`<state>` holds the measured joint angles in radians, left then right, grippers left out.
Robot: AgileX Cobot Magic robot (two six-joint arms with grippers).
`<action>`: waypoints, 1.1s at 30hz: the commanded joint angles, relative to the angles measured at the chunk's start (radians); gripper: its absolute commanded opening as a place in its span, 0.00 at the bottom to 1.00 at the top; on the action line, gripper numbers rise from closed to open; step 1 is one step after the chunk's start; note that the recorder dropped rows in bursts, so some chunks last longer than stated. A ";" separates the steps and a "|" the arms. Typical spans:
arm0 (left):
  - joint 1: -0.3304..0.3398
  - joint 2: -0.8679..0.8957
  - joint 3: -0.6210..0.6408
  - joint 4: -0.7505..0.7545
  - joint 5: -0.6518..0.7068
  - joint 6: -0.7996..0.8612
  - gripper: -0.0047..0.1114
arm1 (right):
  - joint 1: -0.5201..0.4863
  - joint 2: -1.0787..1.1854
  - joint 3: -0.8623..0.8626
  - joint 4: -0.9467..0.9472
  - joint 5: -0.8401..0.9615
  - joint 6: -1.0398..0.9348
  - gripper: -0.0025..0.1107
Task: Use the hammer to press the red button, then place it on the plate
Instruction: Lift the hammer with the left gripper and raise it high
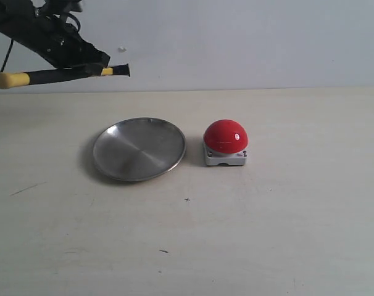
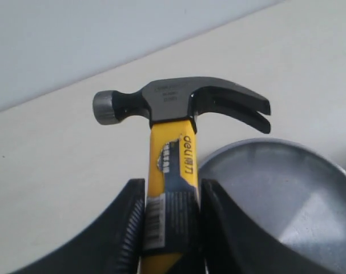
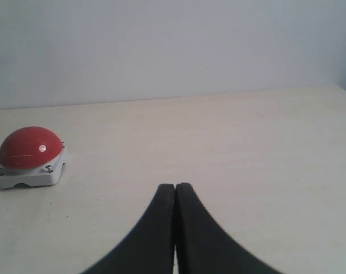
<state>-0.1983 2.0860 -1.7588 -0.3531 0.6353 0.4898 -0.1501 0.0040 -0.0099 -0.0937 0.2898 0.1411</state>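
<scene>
My left gripper (image 1: 82, 66) is shut on the hammer (image 1: 63, 74), holding it level in the air at the upper left, above and to the left of the plate (image 1: 139, 149). The yellow butt points left and the dark head right. In the left wrist view the jaws (image 2: 172, 185) clamp the black-and-yellow handle, and the hammer head (image 2: 178, 103) juts out beyond them, beside the plate's rim (image 2: 241, 145). The red button (image 1: 225, 137) on its grey base sits just right of the plate. My right gripper (image 3: 175, 188) is shut on nothing, well above the table, with the red button (image 3: 30, 147) off to one side.
The light wooden table (image 1: 267, 234) stretches around the plate and button, with a pale wall behind it. The right arm does not show in the exterior view.
</scene>
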 commanded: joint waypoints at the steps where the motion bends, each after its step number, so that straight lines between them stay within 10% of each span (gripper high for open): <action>1: -0.024 -0.147 0.195 -0.028 -0.274 0.034 0.04 | -0.006 -0.004 0.002 -0.033 -0.038 -0.038 0.02; 14: -0.126 -0.331 0.598 -0.026 -0.762 0.028 0.04 | -0.006 -0.004 0.002 -0.010 -0.460 0.000 0.02; 33: -0.190 -0.397 0.746 -0.018 -1.016 -0.090 0.04 | 0.000 -0.004 0.002 0.067 -0.278 0.815 0.02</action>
<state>-0.3833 1.7133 -1.0072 -0.3682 -0.3001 0.4293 -0.1501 0.0040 -0.0099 -0.0701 -0.0118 0.9134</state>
